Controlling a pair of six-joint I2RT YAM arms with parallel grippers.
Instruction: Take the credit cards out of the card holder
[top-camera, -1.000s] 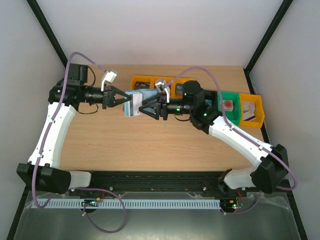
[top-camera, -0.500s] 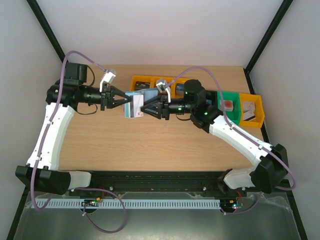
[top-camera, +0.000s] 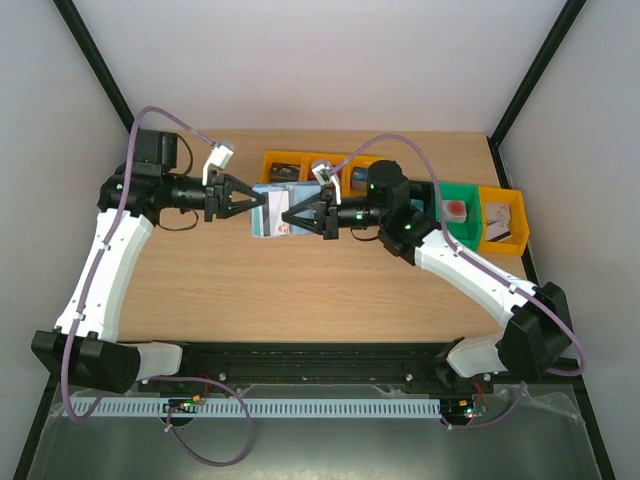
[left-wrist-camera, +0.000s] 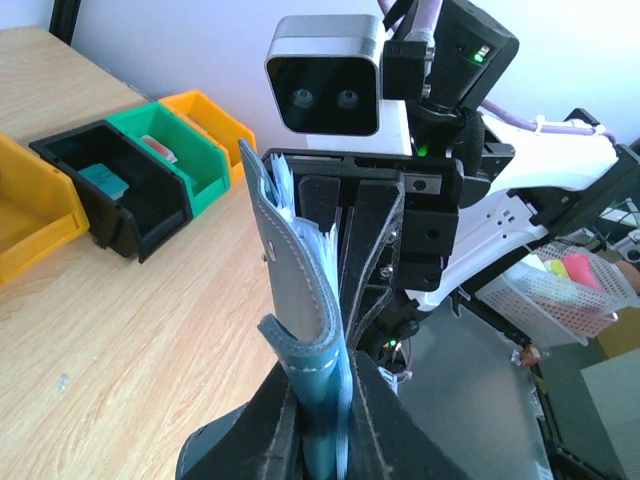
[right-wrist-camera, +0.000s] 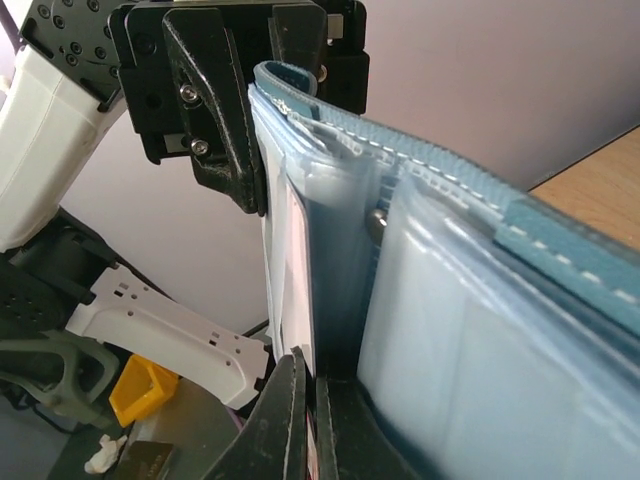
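Right end effector (right-wrist-camera: 305, 400) pinches nearly shut on a thin whitish edge, seemingly a credit card (right-wrist-camera: 295, 270), inside the blue card holder (right-wrist-camera: 450, 290). Left end effector (left-wrist-camera: 325, 430) clamps the holder's left edge from 9 o'clock, mid-air over the desk (top-camera: 250, 290). Risk: the pinch catches the clear sleeve (right-wrist-camera: 440, 380) too, so a pull drags the holder loose; or the card slips and drops.
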